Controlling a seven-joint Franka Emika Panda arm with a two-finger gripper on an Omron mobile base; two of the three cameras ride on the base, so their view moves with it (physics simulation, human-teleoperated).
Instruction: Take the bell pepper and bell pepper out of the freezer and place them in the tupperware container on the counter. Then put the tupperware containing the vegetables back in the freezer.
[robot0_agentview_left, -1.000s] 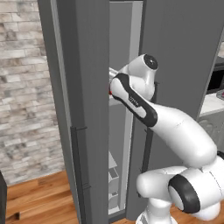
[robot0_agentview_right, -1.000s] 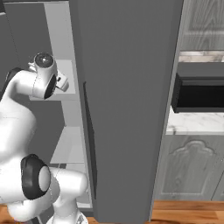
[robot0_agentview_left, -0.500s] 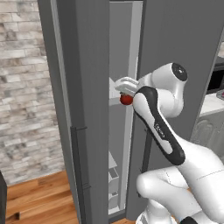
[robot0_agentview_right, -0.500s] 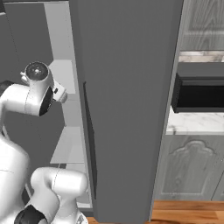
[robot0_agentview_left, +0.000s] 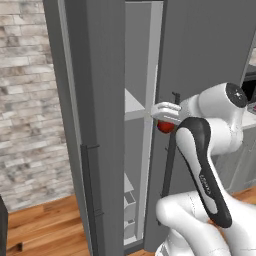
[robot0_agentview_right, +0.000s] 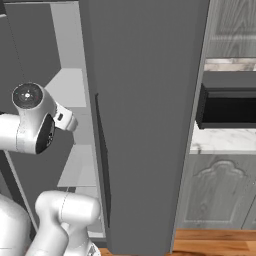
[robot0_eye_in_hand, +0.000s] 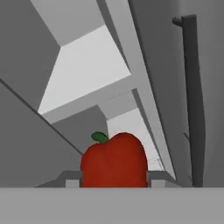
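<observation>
My gripper (robot0_agentview_left: 162, 122) is shut on one red bell pepper (robot0_agentview_left: 165, 128), holding it just outside the open freezer (robot0_agentview_left: 100, 100), level with its pale middle shelf (robot0_agentview_left: 132, 106). In the hand view the pepper (robot0_eye_in_hand: 114, 159), with its green stem up, sits between my two fingers (robot0_eye_in_hand: 72, 178). The freezer's dark door (robot0_agentview_right: 150, 125) stands open to the left, and the long vertical handle (robot0_eye_in_hand: 192, 100) of the closed door to the right is close beside the hand. The counter (robot0_agentview_right: 220, 142) lies right of the door. The second pepper and the tupperware container are out of view.
A black microwave (robot0_agentview_right: 227, 107) sits on the counter above grey panelled cabinets (robot0_agentview_right: 220, 192). A brick wall (robot0_agentview_left: 25, 110) and wood floor (robot0_agentview_left: 45, 230) lie left of the freezer. Lower drawers (robot0_agentview_left: 129, 210) show inside the freezer. My arm (robot0_agentview_left: 205, 165) crosses in front of the door.
The arm has drawn back out of the freezer to the right, carrying the red pepper from the shelf to the door's edge.
</observation>
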